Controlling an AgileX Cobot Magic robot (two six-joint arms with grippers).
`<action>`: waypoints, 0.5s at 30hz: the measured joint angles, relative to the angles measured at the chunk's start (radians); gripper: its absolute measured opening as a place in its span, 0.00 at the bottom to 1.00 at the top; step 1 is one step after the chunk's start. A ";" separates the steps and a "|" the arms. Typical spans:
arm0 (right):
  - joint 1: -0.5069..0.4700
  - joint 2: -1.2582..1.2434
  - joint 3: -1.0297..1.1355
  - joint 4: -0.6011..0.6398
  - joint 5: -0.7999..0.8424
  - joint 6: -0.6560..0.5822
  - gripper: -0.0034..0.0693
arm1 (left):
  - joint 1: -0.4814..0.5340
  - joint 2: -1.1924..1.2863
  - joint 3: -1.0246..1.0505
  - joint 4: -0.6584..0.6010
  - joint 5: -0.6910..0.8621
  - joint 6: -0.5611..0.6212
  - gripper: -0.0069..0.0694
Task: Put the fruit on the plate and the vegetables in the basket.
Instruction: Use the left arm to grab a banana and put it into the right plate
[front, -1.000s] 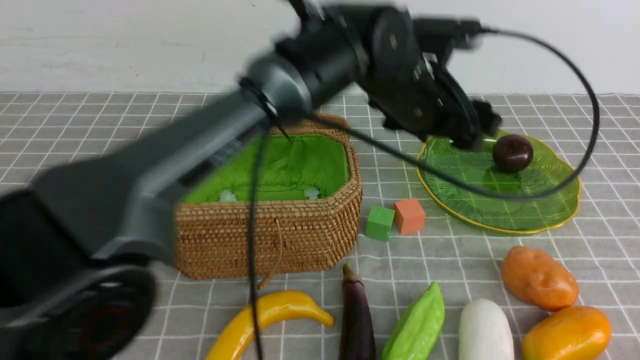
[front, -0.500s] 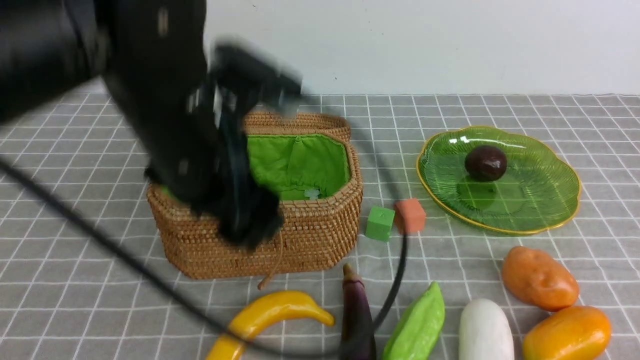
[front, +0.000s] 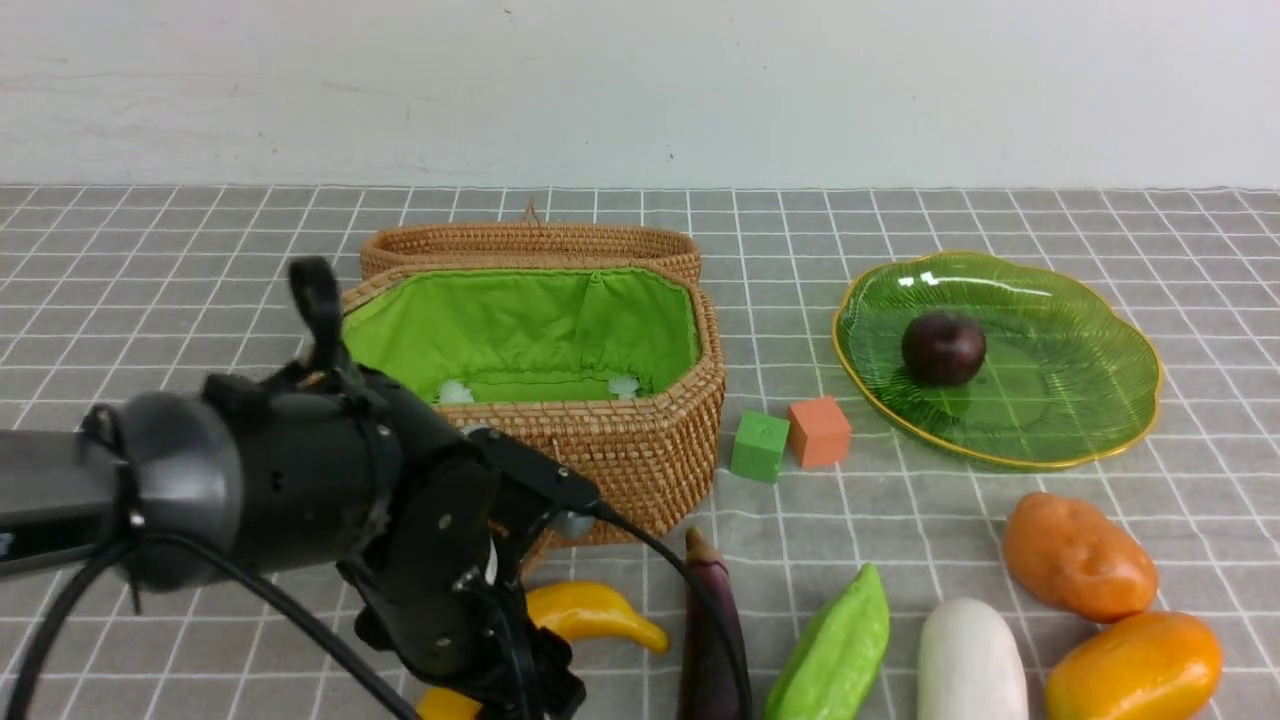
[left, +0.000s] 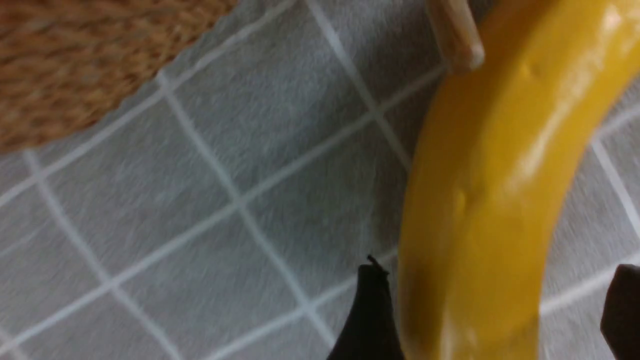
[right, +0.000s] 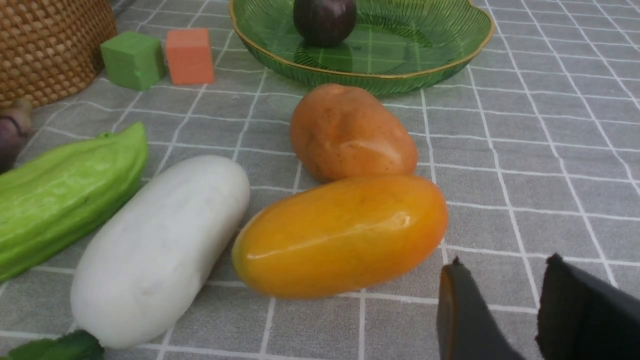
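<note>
Plain white wall (front: 900, 90) across the far side, faintly smudged on the left. Below it, a bench (front: 150, 260) spread left to right with grey cloth (front: 1100, 220), ruled in thin white grid lines. Soft, even light, with faint shadows only.

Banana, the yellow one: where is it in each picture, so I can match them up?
Front view: the banana lies near the bottom edge, in front of the wicker basket, partly hidden by the left arm.
Left wrist view: close up, filling much of the picture, with a corner of the basket nearby.
Right wrist view: not in it.
Shared landmark: the basket, also seen in the right wrist view.
</note>
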 joint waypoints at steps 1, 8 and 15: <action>0.000 0.000 0.000 0.000 0.000 0.000 0.38 | 0.000 0.017 0.000 0.000 -0.002 -0.004 0.76; 0.000 0.000 0.000 0.000 0.000 0.000 0.38 | 0.000 0.006 0.000 0.000 0.059 -0.015 0.48; 0.000 0.000 0.000 0.000 0.000 0.000 0.38 | 0.000 -0.206 -0.007 -0.036 0.228 -0.094 0.49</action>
